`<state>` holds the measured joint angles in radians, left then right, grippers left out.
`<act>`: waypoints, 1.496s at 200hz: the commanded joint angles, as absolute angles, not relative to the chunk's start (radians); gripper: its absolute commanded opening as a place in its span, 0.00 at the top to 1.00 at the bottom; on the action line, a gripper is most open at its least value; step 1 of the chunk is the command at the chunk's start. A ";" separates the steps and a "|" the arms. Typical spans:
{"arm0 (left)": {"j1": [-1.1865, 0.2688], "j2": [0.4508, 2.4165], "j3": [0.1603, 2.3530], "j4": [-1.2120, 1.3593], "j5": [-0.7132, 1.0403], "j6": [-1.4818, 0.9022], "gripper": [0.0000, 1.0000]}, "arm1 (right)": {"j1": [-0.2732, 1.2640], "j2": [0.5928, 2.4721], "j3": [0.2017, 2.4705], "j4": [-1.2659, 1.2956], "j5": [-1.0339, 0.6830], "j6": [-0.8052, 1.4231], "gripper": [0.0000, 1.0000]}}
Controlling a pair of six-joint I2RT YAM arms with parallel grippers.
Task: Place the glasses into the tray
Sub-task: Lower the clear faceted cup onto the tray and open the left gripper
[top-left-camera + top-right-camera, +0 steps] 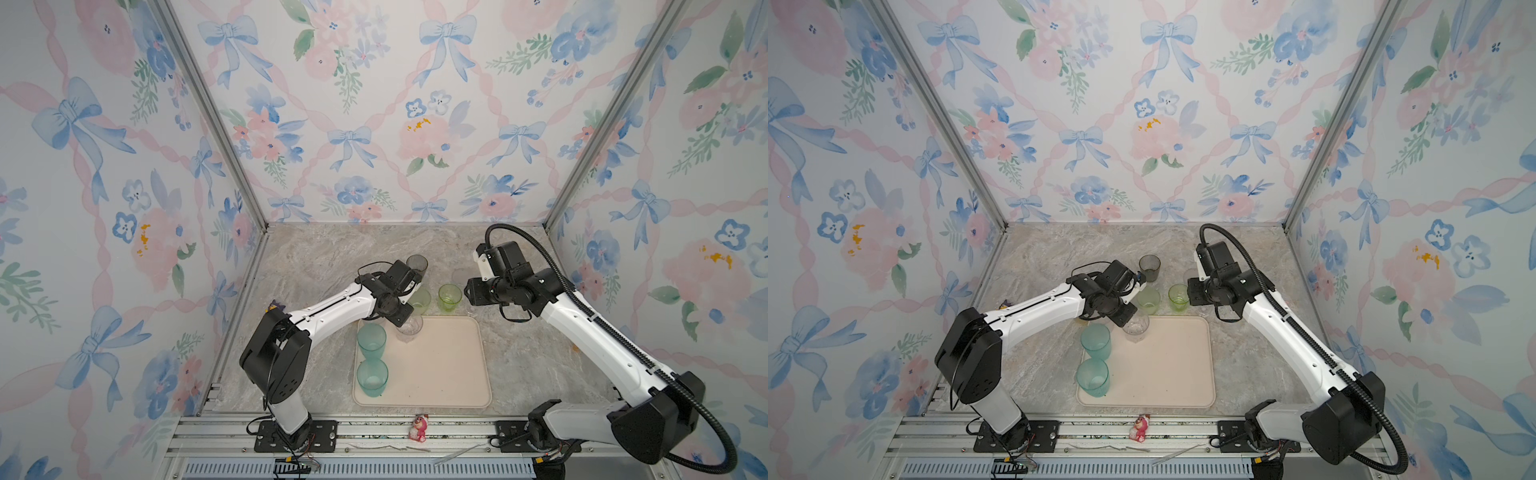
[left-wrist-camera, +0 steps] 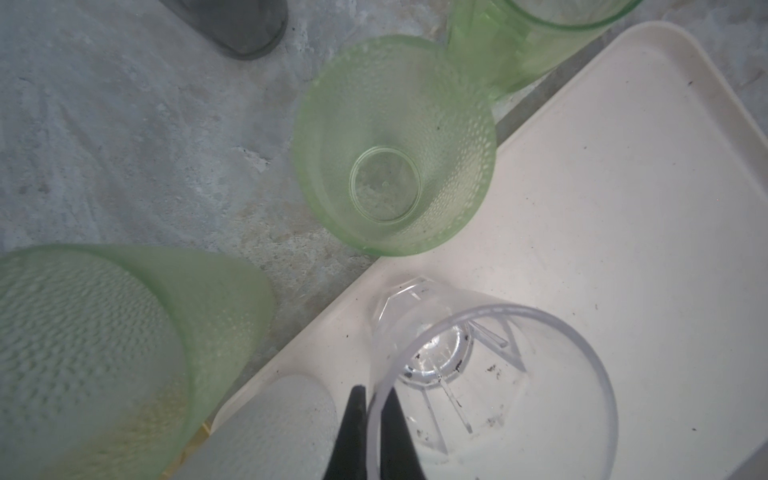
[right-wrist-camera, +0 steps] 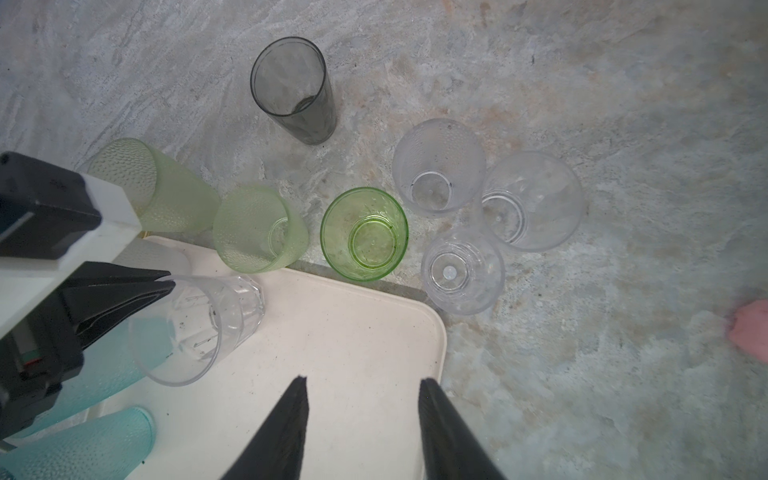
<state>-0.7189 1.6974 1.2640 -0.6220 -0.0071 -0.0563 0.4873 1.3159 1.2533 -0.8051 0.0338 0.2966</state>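
The left gripper point(image 3: 169, 281) is clamped tight on the rim of a clear glass point(image 3: 199, 328), one finger inside the wall and one outside, right at the tray's point(image 3: 353, 332) far left corner. Two teal glasses point(image 1: 372, 340) stand along the tray's left edge. The right gripper point(image 3: 365, 384) hangs above the tray's far right corner, jaws apart, holding nothing. Just past the tray's far edge sit three green glasses point(image 3: 365, 235), with a grey glass point(image 3: 291, 87) further out. Off the tray's far right corner cluster three more clear glasses point(image 3: 463, 274).
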 commanded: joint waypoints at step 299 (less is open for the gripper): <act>-0.699 1.665 1.339 -0.596 -0.098 -0.044 0.82 | 0.548 1.366 1.234 -0.816 0.012 0.318 0.53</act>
